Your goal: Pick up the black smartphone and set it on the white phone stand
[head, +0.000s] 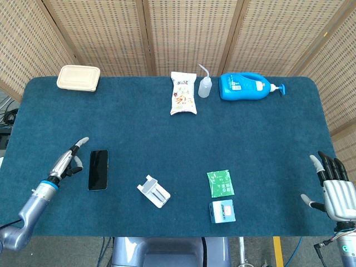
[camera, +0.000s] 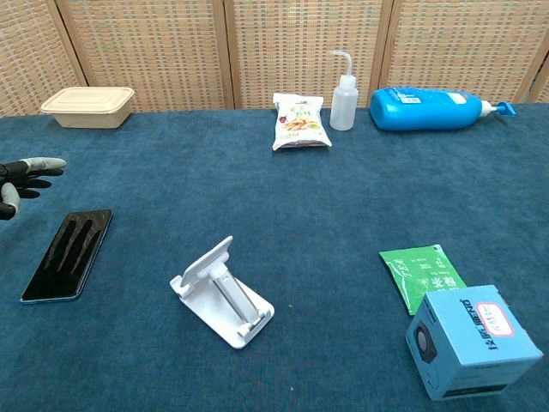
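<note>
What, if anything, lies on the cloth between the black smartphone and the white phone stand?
Nothing visible. The black smartphone lies flat, with only bare blue cloth between it and the white phone stand. The left hand hovers open just beside the phone, also unobstructed.

Bright, even indoor light; both views sharp.
Soft diffuse light from overhead throws only faint, short shadows. A pale streaky sheen shows on the black smartphone (camera: 69,253) at 9 o'clock in the chest view. No blur.

Glossy black smartphone (camera: 68,253) and smooth white plastic phone stand (camera: 221,293) lie on matt, napped blue cloth (camera: 343,206).
</note>
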Controlling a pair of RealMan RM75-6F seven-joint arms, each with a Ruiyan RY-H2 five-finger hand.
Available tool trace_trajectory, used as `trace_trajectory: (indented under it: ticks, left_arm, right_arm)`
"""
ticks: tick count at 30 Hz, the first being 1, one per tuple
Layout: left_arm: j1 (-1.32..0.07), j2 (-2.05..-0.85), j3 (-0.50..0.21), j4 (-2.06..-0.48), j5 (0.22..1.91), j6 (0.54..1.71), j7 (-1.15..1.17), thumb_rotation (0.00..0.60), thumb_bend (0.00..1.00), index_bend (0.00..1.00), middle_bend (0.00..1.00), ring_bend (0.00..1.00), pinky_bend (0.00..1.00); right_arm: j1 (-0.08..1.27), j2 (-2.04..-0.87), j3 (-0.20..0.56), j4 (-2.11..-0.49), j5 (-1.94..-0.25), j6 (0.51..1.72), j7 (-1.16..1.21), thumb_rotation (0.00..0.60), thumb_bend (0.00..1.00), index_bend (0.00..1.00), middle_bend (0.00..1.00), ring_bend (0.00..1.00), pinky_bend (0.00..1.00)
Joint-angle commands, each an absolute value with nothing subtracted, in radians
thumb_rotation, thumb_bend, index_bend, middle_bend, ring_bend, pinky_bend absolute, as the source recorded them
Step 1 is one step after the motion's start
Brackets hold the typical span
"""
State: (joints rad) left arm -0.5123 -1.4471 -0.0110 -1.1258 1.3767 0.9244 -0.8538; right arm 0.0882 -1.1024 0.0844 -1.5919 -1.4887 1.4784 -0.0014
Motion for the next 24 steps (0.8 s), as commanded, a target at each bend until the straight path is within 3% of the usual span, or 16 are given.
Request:
trace_trajectory:
  ticks: [1, 24]
  left_arm:
    - [-0.51, -1.463, -0.023, -1.135, 1.359, 0.901, -0.863, 0.6, 1.0, 0.0, 0.0, 0.0, 0.01]
    - [-0.52, -1.531, -0.055, -1.147, 1.38, 0.866, -0.861, 0.6, 1.0, 0.0, 0.0, 0.0, 0.01]
  right_arm:
    - [0.087, -1.1, 0.084, -1.593, -1.49, 1.48, 0.002, 0.6, 0.13, 0.0, 0.0, 0.0, 0.0]
    - [0.086, -1.093, 0.083, -1.596, -1.488, 1.479, 0.014, 0.6, 0.12, 0.0, 0.0, 0.0, 0.0]
